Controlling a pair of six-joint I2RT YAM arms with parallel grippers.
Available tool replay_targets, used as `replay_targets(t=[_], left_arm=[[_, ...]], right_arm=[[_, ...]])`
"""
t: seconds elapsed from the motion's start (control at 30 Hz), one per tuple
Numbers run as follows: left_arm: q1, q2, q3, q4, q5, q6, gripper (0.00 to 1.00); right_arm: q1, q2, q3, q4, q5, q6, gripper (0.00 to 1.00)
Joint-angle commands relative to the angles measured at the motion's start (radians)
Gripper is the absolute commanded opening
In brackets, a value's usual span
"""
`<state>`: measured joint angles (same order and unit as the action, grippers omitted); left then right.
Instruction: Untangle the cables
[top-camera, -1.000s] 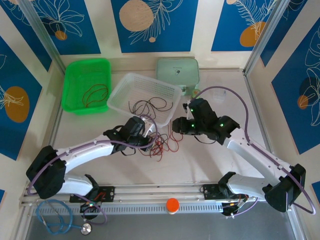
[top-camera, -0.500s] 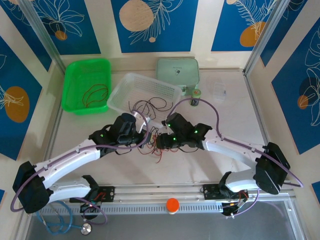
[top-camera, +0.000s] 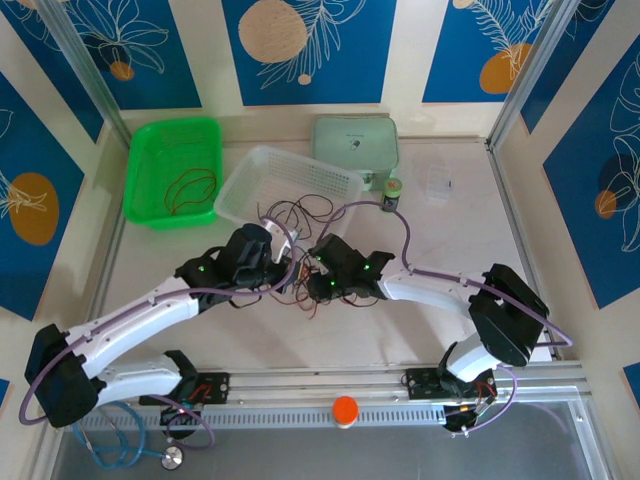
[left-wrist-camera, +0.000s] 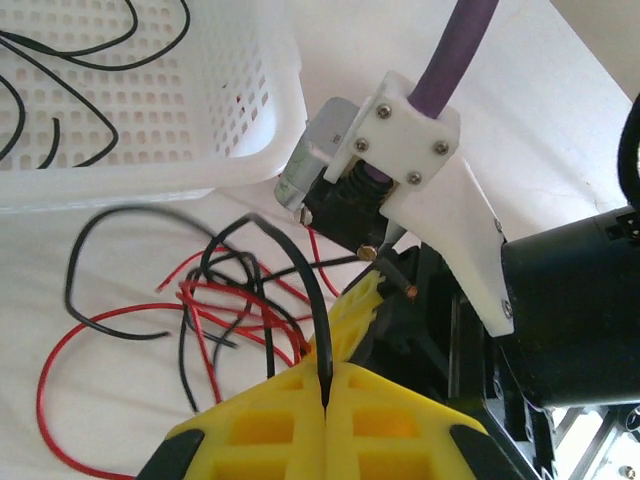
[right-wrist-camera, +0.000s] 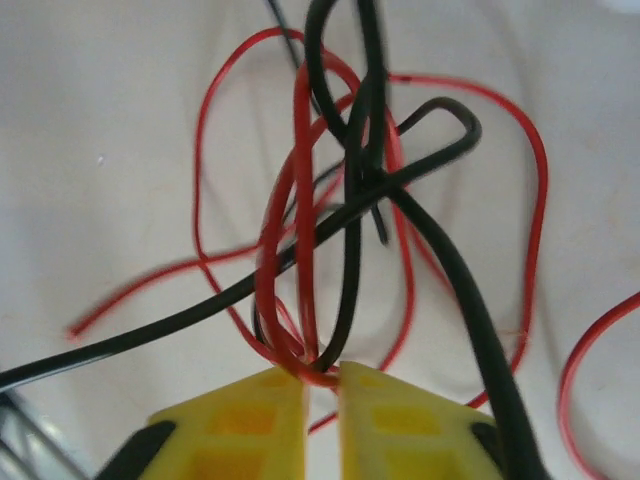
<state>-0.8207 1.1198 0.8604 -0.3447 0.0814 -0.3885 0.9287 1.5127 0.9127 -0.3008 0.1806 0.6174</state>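
Observation:
The red cable (right-wrist-camera: 301, 200) and the black cable (right-wrist-camera: 441, 252) lie knotted in one loose tangle (top-camera: 312, 288) on the table in front of the white basket. My left gripper (left-wrist-camera: 327, 366) is shut on a strand of the black cable (left-wrist-camera: 303, 272), which arches up from its yellow fingertips. My right gripper (right-wrist-camera: 322, 378) faces it from the right, almost touching, and is closing on a bunched loop of the red cable. More red loops (left-wrist-camera: 215, 312) spread on the table left of the grip. In the top view both grippers (top-camera: 290, 270) (top-camera: 314, 284) meet over the tangle.
A white perforated basket (top-camera: 331, 185) with thin black wires stands just behind the tangle. A green basket (top-camera: 145, 160) with a red wire sits at the back left. A pale green box (top-camera: 355, 140) and a small jar (top-camera: 391, 190) are at the back.
The right arm swung left and down onto the tangle and its jaws are closing on the red loop. The left arm drew slightly left, keeping its grip on the black strand.

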Motion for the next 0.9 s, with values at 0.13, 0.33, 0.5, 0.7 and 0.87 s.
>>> replay_targets(t=[0.13, 0.33, 0.5, 0.7, 0.87], left_arm=[[-0.008, -0.088, 0.084, -0.115, -0.098, -0.004, 0.00], [-0.002, -0.156, 0.171, -0.275, -0.246, 0.002, 0.00], [0.007, -0.178, 0.245, -0.383, -0.323, 0.025, 0.00], [0.012, -0.188, 0.280, -0.434, -0.359, 0.034, 0.00], [0.015, -0.193, 0.288, -0.456, -0.378, 0.032, 0.00]], right_arm=[[0.004, -0.115, -0.105, 0.038, 0.209, 0.019, 0.00], [-0.062, -0.234, -0.190, -0.034, 0.264, 0.042, 0.00], [-0.202, -0.349, -0.257, -0.098, 0.245, 0.033, 0.00], [-0.393, -0.480, -0.319, -0.149, 0.183, 0.007, 0.00], [-0.574, -0.529, -0.350, -0.212, 0.121, 0.034, 0.00]])
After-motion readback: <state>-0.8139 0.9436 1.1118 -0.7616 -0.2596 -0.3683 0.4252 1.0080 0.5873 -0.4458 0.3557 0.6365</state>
